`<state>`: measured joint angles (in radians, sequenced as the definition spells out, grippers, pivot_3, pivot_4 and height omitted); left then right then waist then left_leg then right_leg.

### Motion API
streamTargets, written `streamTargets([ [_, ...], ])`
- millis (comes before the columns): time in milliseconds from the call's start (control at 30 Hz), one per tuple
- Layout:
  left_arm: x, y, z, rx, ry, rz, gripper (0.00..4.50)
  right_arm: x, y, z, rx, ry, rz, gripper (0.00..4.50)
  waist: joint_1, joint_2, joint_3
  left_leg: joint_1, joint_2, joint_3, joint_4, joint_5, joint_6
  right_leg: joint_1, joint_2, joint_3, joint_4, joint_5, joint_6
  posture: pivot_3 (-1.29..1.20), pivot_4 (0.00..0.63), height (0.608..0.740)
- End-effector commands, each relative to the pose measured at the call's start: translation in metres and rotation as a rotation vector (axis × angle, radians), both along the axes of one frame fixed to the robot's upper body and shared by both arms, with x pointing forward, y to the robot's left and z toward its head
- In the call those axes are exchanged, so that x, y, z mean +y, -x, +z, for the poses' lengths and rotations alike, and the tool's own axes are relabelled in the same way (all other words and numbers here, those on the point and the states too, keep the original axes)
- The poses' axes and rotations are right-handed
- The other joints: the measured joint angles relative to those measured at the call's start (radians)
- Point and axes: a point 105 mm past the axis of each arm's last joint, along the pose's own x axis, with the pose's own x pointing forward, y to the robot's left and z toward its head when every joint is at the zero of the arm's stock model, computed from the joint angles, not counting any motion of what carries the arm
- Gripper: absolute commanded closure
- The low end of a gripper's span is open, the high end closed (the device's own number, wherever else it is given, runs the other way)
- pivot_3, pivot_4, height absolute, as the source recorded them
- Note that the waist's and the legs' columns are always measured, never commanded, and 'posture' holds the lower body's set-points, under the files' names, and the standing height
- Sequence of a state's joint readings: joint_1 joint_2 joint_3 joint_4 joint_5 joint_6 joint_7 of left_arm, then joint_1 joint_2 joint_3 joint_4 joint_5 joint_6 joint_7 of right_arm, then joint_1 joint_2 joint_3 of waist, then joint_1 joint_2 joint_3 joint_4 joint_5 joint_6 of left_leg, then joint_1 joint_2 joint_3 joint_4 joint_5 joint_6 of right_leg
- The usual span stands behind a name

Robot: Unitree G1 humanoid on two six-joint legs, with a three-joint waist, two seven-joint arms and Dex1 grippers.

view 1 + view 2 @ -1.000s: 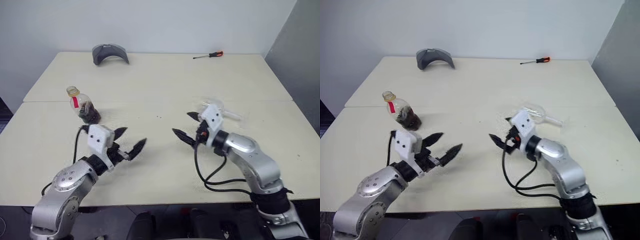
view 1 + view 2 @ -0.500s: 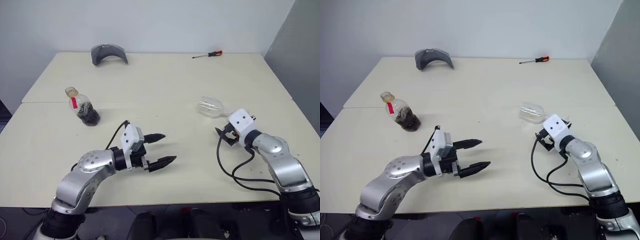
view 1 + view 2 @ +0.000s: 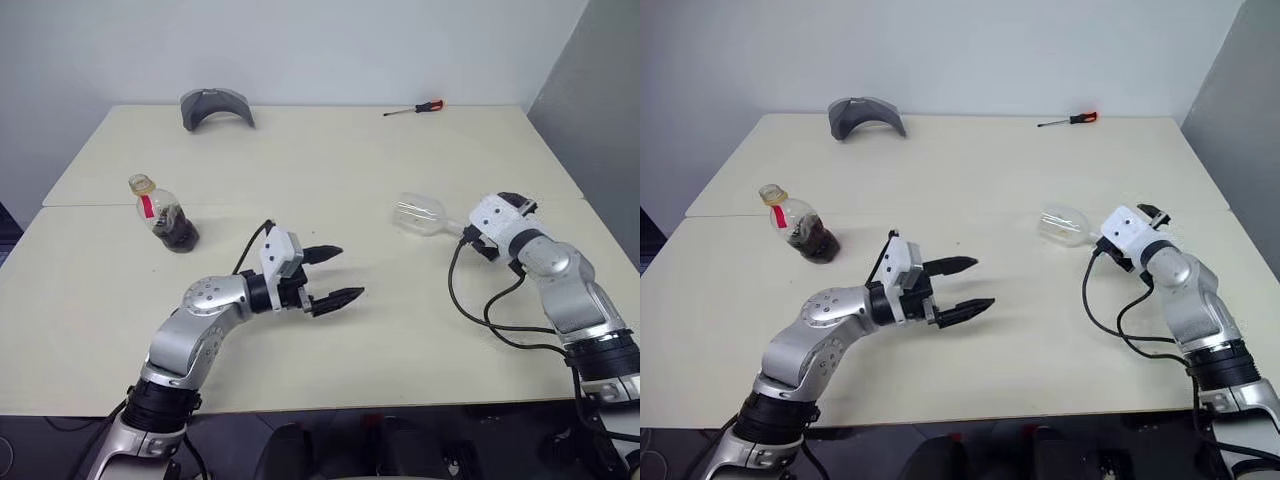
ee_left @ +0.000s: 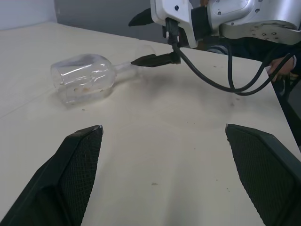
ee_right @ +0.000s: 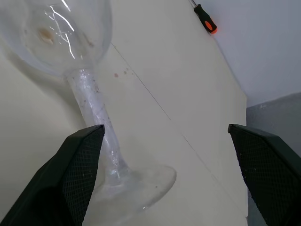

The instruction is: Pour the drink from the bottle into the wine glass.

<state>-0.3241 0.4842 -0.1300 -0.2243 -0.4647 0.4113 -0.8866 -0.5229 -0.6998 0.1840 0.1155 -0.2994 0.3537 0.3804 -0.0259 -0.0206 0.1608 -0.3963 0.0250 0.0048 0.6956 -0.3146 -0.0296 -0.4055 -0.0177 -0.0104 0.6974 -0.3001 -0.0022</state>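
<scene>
Your right gripper [image 5: 164,179] is swinging out to the wine glass [image 3: 422,214] lying on its side on the table [image 3: 330,170], jaws spread but not yet around its stem; your left gripper [image 3: 334,275] is hovering open mid-table, while the bottle [image 3: 162,213] is standing far left.

A table [image 3: 330,170] holds everything. The bottle [image 3: 163,213] stands at nine o'clock. The wine glass [image 3: 422,214] lies on its side at three o'clock (stem toward the right gripper [image 3: 497,228] just beside it). The left gripper [image 3: 335,274] hovers near the centre. A screwdriver [image 3: 414,107] lies at one o'clock.
</scene>
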Motion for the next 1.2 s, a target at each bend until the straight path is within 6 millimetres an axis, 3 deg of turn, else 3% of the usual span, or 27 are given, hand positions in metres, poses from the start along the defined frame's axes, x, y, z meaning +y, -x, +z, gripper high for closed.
streamTargets([
  [33, -0.001, 0.000, 0.007, -0.039, 0.014, -0.004, 0.03, 0.007, -0.002, 0.011, -0.024, -0.007, 0.036, 0.00, 0.000, 0.000, 0.000, 0.000, 0.000, 0.000, 0.000, 0.000, 0.000, 0.000, 0.000, 0.000, 0.000, 0.000, 0.000, 0.00, 0.150, 0.740],
  [333, 0.001, 0.000, 0.007, -0.039, 0.030, 0.031, 0.03, 0.012, -0.009, 0.006, 0.001, 0.014, 0.058, 0.00, 0.000, 0.000, 0.000, 0.000, 0.000, 0.000, 0.000, 0.000, 0.000, 0.000, 0.000, 0.000, 0.000, 0.000, 0.000, 0.00, 0.150, 0.740],
  [667, 0.001, -0.003, 0.012, -0.049, 0.038, 0.052, 0.03, 0.014, -0.038, -0.003, 0.013, 0.176, 0.072, 0.00, -0.001, 0.000, 0.000, 0.000, 0.000, 0.001, 0.000, 0.001, -0.001, 0.000, 0.000, 0.000, 0.000, 0.000, 0.000, 0.00, 0.150, 0.740],
  [833, 0.004, -0.003, 0.014, -0.055, 0.037, 0.061, 0.03, 0.017, -0.042, -0.005, 0.017, 0.192, 0.086, 0.00, -0.001, 0.000, 0.000, 0.000, 0.000, 0.001, 0.001, 0.001, -0.001, 0.000, 0.000, 0.000, 0.000, 0.000, 0.000, 0.00, 0.150, 0.740],
  [967, 0.006, -0.001, 0.012, -0.052, 0.030, 0.066, 0.00, 0.022, -0.041, -0.006, 0.021, 0.193, 0.117, 0.92, -0.001, 0.000, 0.000, 0.000, 0.000, 0.001, 0.001, 0.001, -0.001, 0.000, -0.001, 0.000, 0.000, 0.000, 0.000, 0.00, 0.150, 0.740],
  [1200, 0.002, -0.002, 0.017, -0.068, 0.031, 0.059, 0.00, 0.027, -0.039, -0.006, 0.015, 0.217, 0.147, 3.37, -0.001, 0.000, 0.000, 0.000, 0.000, 0.001, 0.001, 0.001, -0.001, 0.000, -0.001, 0.000, 0.000, 0.000, 0.000, 0.00, 0.150, 0.740],
])
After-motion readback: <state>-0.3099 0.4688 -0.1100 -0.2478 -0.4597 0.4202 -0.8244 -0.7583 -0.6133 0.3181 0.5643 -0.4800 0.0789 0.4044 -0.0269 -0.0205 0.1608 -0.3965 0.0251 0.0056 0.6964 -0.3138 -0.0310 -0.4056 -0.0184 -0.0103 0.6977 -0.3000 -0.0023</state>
